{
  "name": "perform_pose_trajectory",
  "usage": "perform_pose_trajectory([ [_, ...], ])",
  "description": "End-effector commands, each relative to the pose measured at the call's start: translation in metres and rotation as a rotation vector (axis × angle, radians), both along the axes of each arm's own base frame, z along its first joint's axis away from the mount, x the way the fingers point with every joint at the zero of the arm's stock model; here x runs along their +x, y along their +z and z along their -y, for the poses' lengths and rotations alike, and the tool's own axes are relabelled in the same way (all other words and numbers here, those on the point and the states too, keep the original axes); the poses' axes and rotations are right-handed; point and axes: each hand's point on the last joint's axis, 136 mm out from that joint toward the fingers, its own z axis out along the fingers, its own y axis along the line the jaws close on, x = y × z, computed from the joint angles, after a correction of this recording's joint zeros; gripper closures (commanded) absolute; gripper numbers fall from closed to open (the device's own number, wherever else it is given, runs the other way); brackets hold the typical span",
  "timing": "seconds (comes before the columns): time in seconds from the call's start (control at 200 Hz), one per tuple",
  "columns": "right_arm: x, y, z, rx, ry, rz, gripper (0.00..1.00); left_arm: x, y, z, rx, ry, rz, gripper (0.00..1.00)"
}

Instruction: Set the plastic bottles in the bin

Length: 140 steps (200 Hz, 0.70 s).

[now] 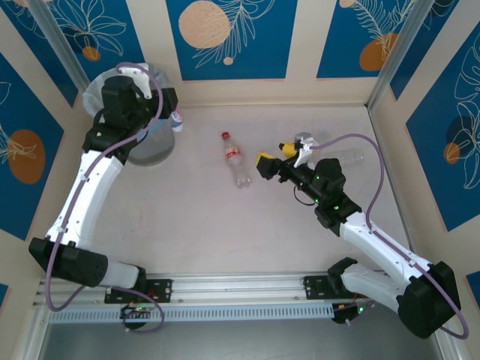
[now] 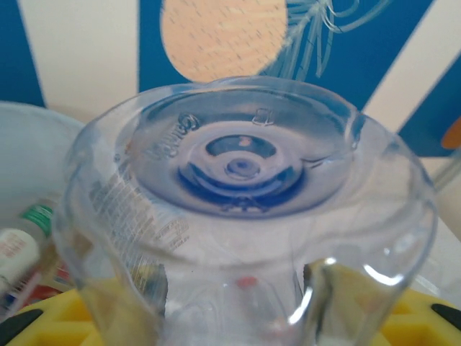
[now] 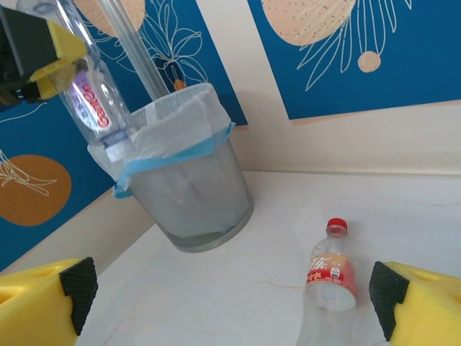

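one bottle (image 3: 94,108) in left claw (image 3: 54,50), cap-down at bin (image 3: 194,180) rim, 10 o'clock: drop step. claw already opening to release. right claw (image 3: 230,288) spread wide, red-cap bottle (image 3: 331,270) at its 1 o'clock.

Blue wall panels (image 1: 262,45) with orange discs and white leaf outlines enclose your cream bench (image 1: 195,225); a metal rail (image 1: 240,289) lines its near edge.
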Motion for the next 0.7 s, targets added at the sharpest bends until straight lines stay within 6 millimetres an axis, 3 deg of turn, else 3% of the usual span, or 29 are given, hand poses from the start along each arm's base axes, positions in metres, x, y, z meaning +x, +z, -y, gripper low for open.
perform_pose_trajectory([
  [0.0, 0.000, 0.002, 0.003, 0.023, -0.007, -0.022, 0.00, 0.008, 0.046, -0.029, 0.056, 0.092, 0.139, 0.49],
  [0.16, 0.000, -0.001, 0.003, 0.023, -0.005, -0.037, 0.00, 0.024, 0.066, -0.057, 0.100, 0.174, 0.188, 0.49],
  [0.31, -0.002, -0.002, 0.000, 0.022, 0.015, -0.041, 0.00, 0.045, 0.062, -0.086, 0.165, 0.275, 0.182, 0.49],
  [0.695, -0.013, 0.002, -0.020, -0.019, 0.155, -0.035, 0.00, 0.100, -0.026, -0.138, 0.069, 0.321, -0.047, 0.48],
])
